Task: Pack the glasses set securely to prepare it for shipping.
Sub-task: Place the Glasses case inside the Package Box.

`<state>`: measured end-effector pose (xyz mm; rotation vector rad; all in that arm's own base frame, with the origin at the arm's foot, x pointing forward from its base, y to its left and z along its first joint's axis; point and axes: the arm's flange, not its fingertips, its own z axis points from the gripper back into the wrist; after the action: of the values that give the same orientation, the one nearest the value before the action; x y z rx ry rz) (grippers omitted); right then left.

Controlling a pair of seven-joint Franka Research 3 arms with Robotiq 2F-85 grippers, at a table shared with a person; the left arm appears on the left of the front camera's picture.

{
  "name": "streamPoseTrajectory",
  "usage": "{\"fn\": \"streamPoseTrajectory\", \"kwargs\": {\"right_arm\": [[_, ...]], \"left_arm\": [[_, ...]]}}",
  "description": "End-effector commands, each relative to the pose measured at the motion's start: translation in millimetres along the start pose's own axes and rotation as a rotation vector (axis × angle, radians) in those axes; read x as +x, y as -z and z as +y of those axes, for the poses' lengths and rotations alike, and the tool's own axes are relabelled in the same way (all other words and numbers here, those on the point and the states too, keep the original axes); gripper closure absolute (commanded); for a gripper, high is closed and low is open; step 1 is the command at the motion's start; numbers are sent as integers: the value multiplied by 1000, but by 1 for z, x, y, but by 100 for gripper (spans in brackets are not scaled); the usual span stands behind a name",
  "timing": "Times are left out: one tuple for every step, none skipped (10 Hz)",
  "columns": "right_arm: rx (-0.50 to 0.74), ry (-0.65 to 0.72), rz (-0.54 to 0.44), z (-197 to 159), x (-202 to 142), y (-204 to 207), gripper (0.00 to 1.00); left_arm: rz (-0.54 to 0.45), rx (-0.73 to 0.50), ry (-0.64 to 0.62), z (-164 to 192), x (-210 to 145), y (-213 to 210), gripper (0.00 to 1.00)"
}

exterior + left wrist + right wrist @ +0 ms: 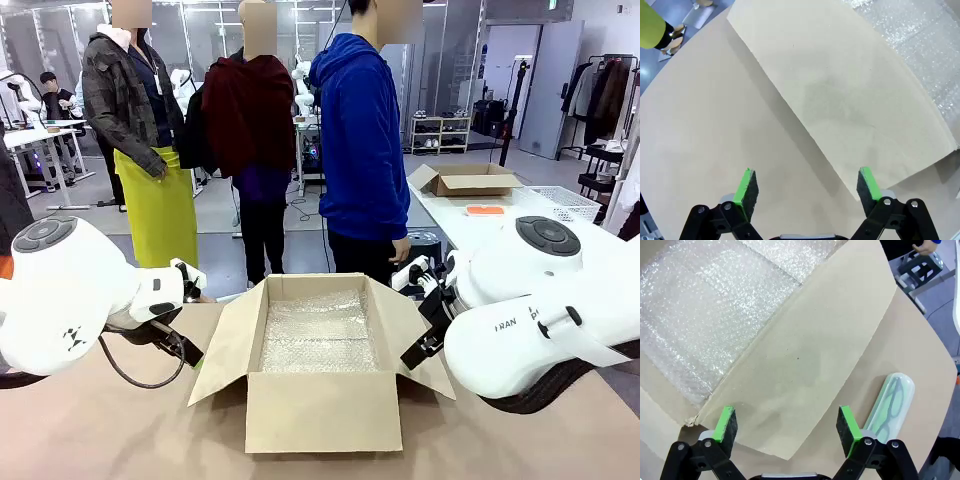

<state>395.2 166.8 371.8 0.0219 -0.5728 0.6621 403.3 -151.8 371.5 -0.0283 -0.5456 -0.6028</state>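
While looking across from the front, got an open cardboard box point(315, 405) mid-frame on the desk point(100, 430), flaps out, bubble wrap point(318, 335) lining the inside. Noted a person point(362, 140) in a blue hoodie standing upper middle, behind the box. Down the left wrist: reading left end effector point(806, 176) as spread wide, pinching nothing, above bare desk, with a box flap point(850, 90) at upper right. Down the right wrist: reading right end effector point(786, 415) as spread wide too, empty, over the other flap. Spotted mint green glasses case point(892, 405) lower right there, flat on the desk, just beside the flap edge.
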Motion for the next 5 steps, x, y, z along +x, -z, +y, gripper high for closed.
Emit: {"fn": "streamPoseTrajectory", "kwargs": {"right_arm": [[0, 0, 0, 0, 0, 0, 0], [0, 0, 0, 0, 0, 0, 0], [0, 0, 0, 0, 0, 0, 0], [0, 0, 0, 0, 0, 0, 0], [0, 0, 0, 0, 0, 0, 0]], "left_arm": [[0, 0, 0, 0, 0, 0, 0], [0, 0, 0, 0, 0, 0, 0], [0, 0, 0, 0, 0, 0, 0], [0, 0, 0, 0, 0, 0, 0], [0, 0, 0, 0, 0, 0, 0]]}}
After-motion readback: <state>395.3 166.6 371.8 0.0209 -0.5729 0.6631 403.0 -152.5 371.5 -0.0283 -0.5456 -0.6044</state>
